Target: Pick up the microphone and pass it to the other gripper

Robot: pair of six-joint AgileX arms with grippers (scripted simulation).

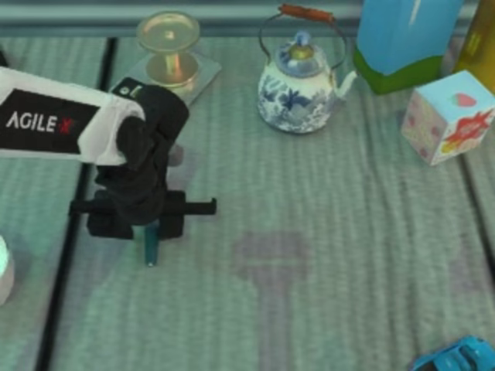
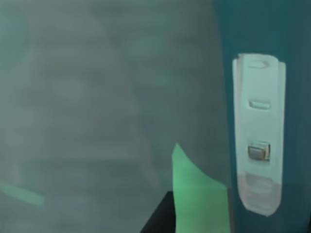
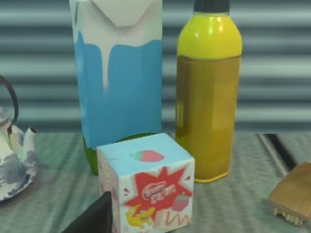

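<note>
The microphone [image 1: 151,249] shows only its teal handle end in the top view, poking out toward the table's front from under my left gripper [image 1: 147,220]; its head is hidden. My left gripper, black and low over the mat at centre-left, is shut on the handle. Up close in the left wrist view, the teal handle [image 2: 291,116] carries its white switch patch [image 2: 258,131], and a green finger pad [image 2: 199,196] presses against its side. My right gripper [image 3: 95,218] is out of the top view; only a black edge shows in the right wrist view, by the cube.
A blue-and-white teapot [image 1: 298,85] and a gold stand [image 1: 168,46] sit at the back. At the back right are a blue carton [image 1: 406,35], a yellow bottle [image 1: 479,39] and a printed cube [image 1: 448,116]. A blue toy car [image 1: 460,357] lies front right, a brush [image 3: 294,194] beyond.
</note>
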